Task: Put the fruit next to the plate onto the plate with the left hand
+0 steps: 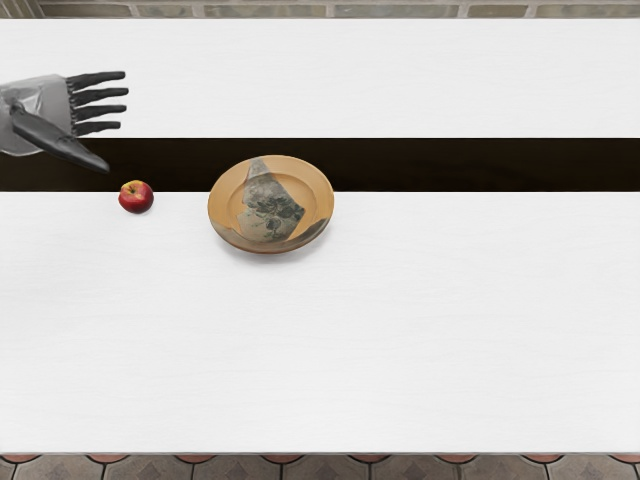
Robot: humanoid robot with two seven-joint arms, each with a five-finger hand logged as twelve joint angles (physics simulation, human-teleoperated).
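Apple (136, 196) beside plate (271, 204); left hand (70, 113) apart

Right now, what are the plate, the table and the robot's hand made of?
The plate looks like glazed ceramic: ochre, with a soft sheen and a painted grey-blue pattern. The table looks like white painted wood or laminate, matte with faint streaks. The left hand has black fingers, probably plastic or metal; the render leaves it open.

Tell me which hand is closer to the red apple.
Left. The left hand is up-left of the apple in the picture, open, not touching it; the right hand is out of view.
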